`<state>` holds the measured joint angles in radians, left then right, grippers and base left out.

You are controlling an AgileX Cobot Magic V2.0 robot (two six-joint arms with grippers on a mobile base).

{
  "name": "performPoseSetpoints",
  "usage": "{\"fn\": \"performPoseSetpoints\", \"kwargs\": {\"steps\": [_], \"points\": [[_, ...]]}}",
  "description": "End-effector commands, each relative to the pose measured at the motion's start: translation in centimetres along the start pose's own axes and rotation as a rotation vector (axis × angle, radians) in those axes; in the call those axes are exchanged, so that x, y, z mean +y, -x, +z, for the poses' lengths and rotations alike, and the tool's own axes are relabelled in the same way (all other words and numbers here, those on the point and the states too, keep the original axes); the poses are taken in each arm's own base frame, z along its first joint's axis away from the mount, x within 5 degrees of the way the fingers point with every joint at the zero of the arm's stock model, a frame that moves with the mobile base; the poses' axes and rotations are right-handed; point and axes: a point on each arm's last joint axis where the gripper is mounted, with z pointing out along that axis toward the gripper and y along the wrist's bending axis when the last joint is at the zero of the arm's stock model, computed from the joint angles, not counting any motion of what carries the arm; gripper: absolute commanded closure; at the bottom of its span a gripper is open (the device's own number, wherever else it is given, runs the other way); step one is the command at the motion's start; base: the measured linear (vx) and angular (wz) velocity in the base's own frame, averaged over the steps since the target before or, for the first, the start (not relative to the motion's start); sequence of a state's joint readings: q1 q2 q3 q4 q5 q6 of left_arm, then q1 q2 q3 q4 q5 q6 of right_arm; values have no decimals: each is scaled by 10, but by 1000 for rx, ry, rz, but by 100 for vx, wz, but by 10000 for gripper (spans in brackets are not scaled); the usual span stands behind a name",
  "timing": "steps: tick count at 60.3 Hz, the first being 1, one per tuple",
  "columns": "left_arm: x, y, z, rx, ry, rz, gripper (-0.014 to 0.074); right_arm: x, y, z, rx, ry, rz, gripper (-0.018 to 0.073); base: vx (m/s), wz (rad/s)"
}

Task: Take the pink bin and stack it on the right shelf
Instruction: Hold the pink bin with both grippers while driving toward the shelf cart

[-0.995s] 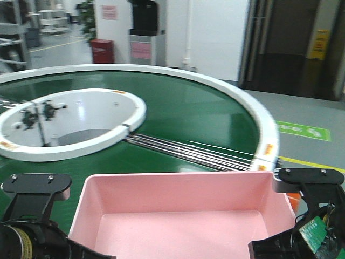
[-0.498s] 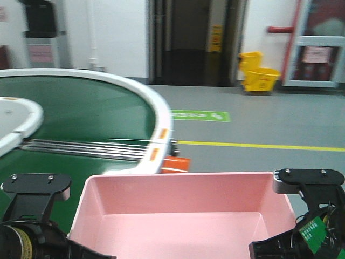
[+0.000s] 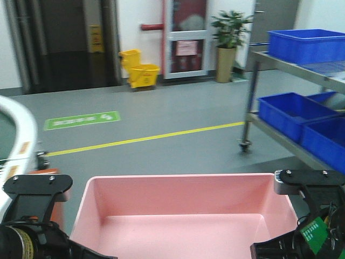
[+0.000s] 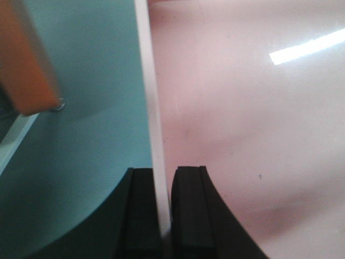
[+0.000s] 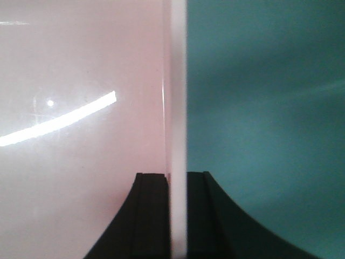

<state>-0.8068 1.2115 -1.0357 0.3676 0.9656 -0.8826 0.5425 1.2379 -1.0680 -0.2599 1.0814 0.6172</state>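
Observation:
The pink bin (image 3: 183,208) is held level between my two arms, low in the middle of the front view. My left gripper (image 4: 164,174) is shut on its left rim, one finger inside the bin and one outside. My right gripper (image 5: 177,176) is shut on its right rim in the same way. The bin's pale inner wall fills about half of the left wrist view (image 4: 242,108) and of the right wrist view (image 5: 81,108). The bin looks empty. The right shelf (image 3: 249,97), a steel rack, stands ahead on the right, apart from the bin.
Deep blue crates (image 3: 288,116) sit on the rack's tiers, one on top (image 3: 307,46). A yellow mop bucket (image 3: 141,70), a potted plant (image 3: 229,46) and doors stand at the far wall. The white edge of the round conveyor (image 3: 19,137) is at left. Grey floor with a yellow line (image 3: 145,139) lies between.
The view has swung to the right: the green conveyor has slid off to the left and the steel rack with blue crates has come in at right. The bin stays gripped by both grippers.

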Motion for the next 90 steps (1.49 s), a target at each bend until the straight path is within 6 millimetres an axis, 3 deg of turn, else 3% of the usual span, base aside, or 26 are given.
{"fn": "performPoseSetpoints", "kwargs": {"steps": [1,29,90], "points": [[3,9,-15,-91,-13,14,555,-8,8,-14,-93,-33,-26,568,7,-70],[3,9,-15,-90,-13,14,555,-9,6,-14,-77,-44,-25,568,17,-35],[3,9,-15,-90,-13,14,555,-9,7,-14,-78,-45,-25,568,41,-4]]}}
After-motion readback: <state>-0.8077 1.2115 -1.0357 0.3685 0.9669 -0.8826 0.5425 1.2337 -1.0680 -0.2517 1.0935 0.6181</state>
